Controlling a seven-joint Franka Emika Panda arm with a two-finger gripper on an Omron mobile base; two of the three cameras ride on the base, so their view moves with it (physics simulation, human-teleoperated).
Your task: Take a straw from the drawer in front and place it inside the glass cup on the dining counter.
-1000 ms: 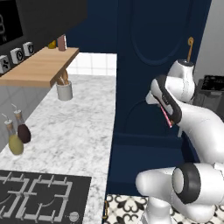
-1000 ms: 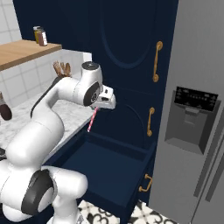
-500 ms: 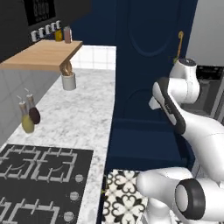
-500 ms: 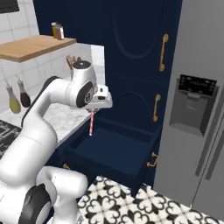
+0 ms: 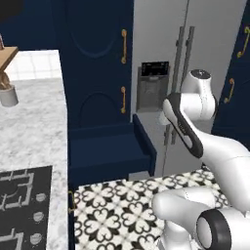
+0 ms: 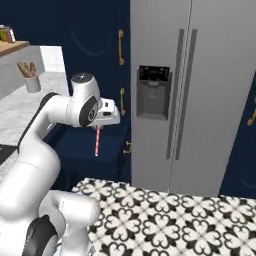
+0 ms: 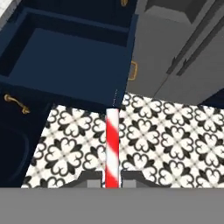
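Red-and-white striped, the straw hangs straight down from our pincer, whose tips are pressed together on its top end. In the hand view we see the straw rising between the two dark fingertips, over the black-and-white patterned floor tiles. We hold it in the air just in front of the open navy drawer, a little to the right of the drawer's middle in the right base view. The drawer stands pulled out from the navy cabinet with gold handles, and its blue inside looks bare from the hand view. To the right of the drawer stands a grey fridge with a dark dispenser panel. To the left we see a marble tabletop with a black hob near us and a white crock of wooden utensils farther back.
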